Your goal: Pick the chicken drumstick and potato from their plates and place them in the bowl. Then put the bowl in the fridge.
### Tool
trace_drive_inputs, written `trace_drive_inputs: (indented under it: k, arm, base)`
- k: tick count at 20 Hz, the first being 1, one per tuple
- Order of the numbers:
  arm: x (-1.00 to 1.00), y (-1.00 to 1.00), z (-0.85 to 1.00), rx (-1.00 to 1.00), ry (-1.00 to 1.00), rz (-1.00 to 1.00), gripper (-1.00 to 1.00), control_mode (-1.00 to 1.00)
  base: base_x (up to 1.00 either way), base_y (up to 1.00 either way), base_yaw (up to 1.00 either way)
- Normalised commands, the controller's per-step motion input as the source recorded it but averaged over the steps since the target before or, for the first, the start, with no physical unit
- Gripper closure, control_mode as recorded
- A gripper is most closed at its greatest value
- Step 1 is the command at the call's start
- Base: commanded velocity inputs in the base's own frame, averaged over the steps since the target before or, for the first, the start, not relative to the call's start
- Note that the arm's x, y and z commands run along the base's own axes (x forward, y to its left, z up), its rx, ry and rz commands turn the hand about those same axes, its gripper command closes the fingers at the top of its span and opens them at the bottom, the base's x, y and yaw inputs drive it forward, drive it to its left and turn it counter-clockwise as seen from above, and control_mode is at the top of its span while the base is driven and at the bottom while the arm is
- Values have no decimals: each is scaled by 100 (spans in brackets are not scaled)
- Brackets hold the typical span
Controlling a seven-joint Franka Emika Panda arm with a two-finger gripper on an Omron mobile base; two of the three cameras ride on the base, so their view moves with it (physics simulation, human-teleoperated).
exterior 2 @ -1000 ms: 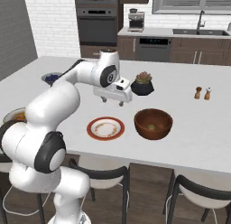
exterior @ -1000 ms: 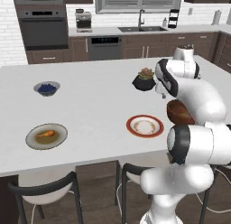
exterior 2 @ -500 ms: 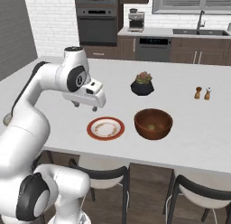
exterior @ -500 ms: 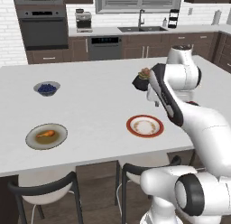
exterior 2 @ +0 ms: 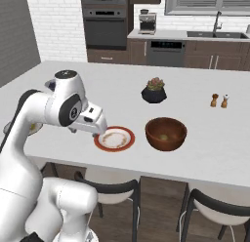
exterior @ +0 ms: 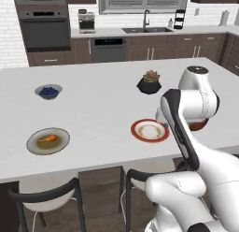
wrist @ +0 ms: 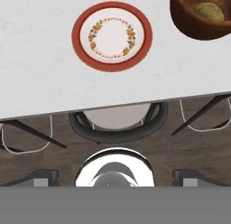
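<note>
- The gripper (exterior 2: 93, 132) hangs over the near edge of the white counter (exterior: 98, 109), just in front of the red-rimmed plate (exterior 2: 114, 138). Its jaws stand fully apart and hold nothing.
- The red-rimmed plate sits near the front edge, its white centre bare.
- Just right of it, close but apart, stands the wooden bowl (exterior 2: 166, 133). The potato (wrist: 209, 11) lies on the bowl's floor; in the hand view its long axis runs roughly across the picture.
- Far to the left on the counter, also near the front, lies the grey-olive plate (exterior: 48, 141). The chicken drumstick (exterior: 48, 139) rests on its middle, long axis running left to right, thick end to the right and thin end to the left, as far as can be told.
- Farther back on the left is a small bowl of blueberries (exterior: 48, 91).
- Behind the wooden bowl stands a black plant pot (exterior 2: 154, 91).
- To the far right stand two small shakers (exterior 2: 219, 100) side by side.
</note>
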Motion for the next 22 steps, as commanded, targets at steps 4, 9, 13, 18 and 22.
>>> trace_drive_inputs:
  k: [4,9,13,18,22]
  arm:
    - [0,0,0,0,0,0,-100,-100]
    - [0,0,0,0,0,0,-100,-100]
    - [-1,1,0,0,0,0,-100,100]
    - [0,0,0,0,0,0,-100,100]
    - [0,0,0,0,0,0,-100,100]
  base:
    - [0,0,0]
    - [0,0,0]
    - [0,57,0]
    - [0,100,0]
    - [0,100,0]
